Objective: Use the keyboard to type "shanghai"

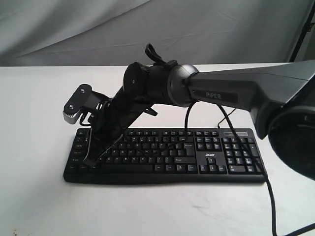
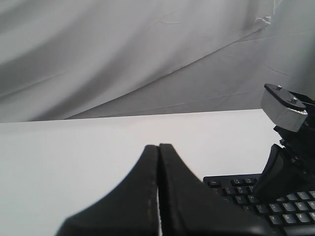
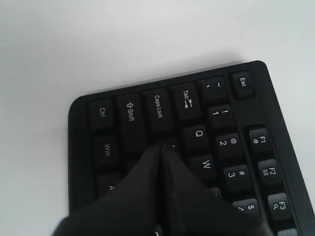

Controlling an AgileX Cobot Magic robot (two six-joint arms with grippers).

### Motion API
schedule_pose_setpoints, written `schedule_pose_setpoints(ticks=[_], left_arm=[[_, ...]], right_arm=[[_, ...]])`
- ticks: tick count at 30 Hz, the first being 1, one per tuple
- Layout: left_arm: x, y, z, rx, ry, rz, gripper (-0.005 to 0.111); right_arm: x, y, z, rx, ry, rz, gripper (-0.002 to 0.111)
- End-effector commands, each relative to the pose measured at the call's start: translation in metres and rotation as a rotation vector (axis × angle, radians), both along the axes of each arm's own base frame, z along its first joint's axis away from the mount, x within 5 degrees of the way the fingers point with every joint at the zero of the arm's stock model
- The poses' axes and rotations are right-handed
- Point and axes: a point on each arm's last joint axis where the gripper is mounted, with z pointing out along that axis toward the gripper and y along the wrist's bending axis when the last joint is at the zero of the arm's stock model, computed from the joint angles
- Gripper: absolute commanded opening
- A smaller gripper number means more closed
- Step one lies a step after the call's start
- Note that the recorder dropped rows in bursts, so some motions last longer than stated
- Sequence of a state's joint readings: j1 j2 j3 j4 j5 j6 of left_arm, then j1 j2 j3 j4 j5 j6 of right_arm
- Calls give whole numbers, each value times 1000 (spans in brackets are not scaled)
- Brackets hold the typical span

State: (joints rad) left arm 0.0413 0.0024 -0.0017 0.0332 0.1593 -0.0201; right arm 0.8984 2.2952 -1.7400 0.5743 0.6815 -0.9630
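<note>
Black and wide, the keyboard (image 1: 147,160) lies in the middle of the white table (image 1: 39,206), with white legends on its keys and a white acer logo (image 1: 209,153) above the arrow keys. Its long axis runs side to side across the exterior view, front edge toward the camera and number pad (image 1: 238,155) at the right end. The right gripper (image 1: 90,160) reaches across to the left end, jaws pressed together, its tip at the key beside Caps Lock (image 3: 158,105). The left gripper (image 2: 158,147), also closed on nothing, hangs over bare table off that same end. Grey cloth (image 1: 74,29) hangs behind.
</note>
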Motion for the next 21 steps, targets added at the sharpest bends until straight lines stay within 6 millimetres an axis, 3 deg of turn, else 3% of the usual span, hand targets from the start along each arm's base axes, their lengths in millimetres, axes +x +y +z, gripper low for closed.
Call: schedule_pose_setpoints(ticks=[1,17,21], left_arm=[[0,0,0,-2,-7,-6,0],[0,0,0,-2,-7,-6,0],[0,0,0,-2,-7,-6,0]], right_arm=[[3,1,0,8,-30,1,0],[5,2,-15,-15,-35,-3,0],[4,1,-27,-37,-9,1,0]])
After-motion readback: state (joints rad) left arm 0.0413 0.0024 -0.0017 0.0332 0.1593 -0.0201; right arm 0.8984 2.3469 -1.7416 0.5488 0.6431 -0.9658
